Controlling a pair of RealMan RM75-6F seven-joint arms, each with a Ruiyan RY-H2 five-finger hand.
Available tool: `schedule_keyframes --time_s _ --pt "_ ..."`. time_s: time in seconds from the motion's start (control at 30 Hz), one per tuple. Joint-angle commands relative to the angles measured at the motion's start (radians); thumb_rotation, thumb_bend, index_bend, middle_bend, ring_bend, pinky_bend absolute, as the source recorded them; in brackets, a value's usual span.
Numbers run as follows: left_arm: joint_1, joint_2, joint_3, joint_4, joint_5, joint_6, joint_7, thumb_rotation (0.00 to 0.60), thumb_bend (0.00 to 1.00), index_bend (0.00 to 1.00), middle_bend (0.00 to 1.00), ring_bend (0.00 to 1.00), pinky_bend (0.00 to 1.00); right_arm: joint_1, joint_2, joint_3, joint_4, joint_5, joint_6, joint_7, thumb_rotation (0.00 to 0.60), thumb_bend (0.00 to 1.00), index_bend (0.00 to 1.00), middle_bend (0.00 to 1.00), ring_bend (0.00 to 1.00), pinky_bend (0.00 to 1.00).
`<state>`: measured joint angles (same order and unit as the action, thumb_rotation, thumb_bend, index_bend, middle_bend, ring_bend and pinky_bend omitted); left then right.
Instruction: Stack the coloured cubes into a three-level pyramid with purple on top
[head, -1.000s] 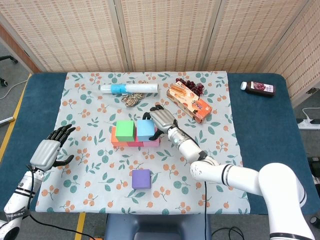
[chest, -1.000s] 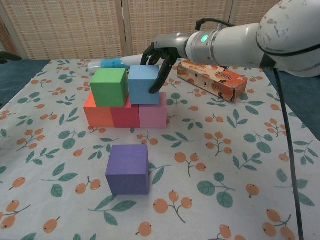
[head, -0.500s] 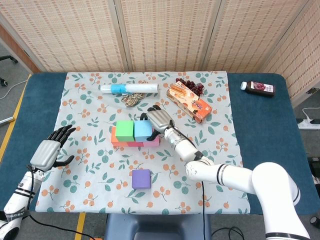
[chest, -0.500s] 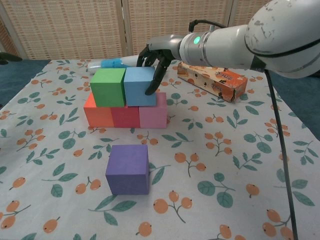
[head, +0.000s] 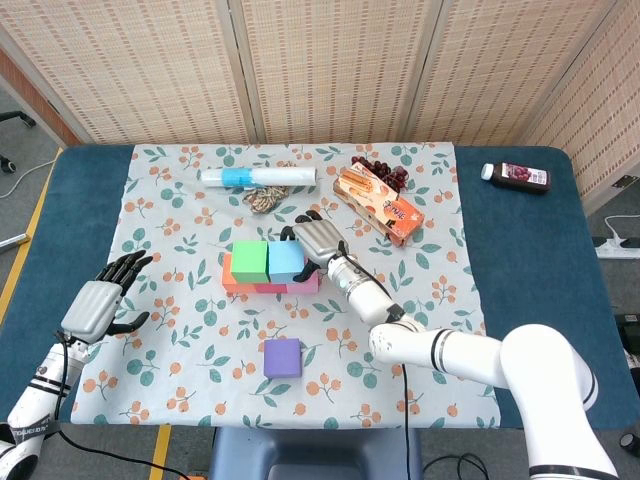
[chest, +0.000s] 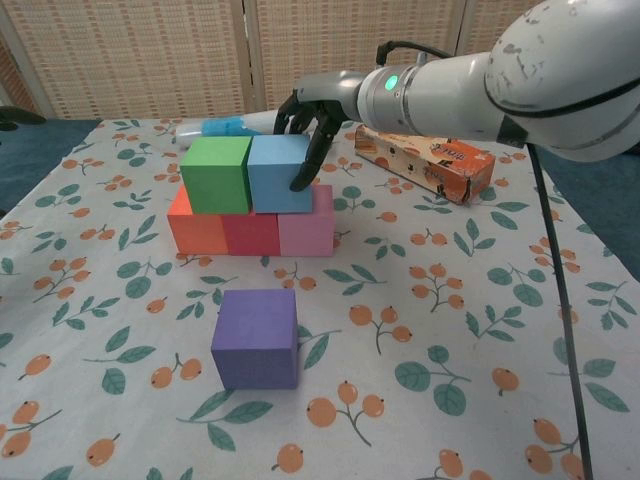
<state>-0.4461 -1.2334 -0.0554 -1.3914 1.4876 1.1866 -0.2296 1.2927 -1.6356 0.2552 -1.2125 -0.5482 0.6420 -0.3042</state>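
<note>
Blue cube (chest: 280, 174) got pushed left over the last second, now flush against the green cube (chest: 216, 174) on the orange/red/pink base row (chest: 250, 231). Right hand (chest: 312, 112) has its thumb on the blue cube's front face, fingers curled behind it, gripping. Purple cube (chest: 256, 338) sits alone, well in front of that hand. Left hand (head: 97, 304) idle, far left, fingers spread, empty.
</note>
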Motion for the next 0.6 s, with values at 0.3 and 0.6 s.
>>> schedule_keyframes --time_s 0.3,0.6 --pt "0.001 -0.001 -0.001 0.004 0.002 0.000 -0.007 0.600 0.32 0.04 0.00 0.00 0.13 0.007 -0.002 0.000 -0.005 0.035 0.016 -0.020 0.600 0.05 0.40 0.39 0.11 0.00" --pt "0.003 -0.001 0.000 0.008 0.002 0.001 -0.011 0.600 0.32 0.04 0.00 0.00 0.13 0.011 -0.009 0.001 -0.003 0.051 0.019 -0.029 0.600 0.05 0.40 0.39 0.11 0.00"
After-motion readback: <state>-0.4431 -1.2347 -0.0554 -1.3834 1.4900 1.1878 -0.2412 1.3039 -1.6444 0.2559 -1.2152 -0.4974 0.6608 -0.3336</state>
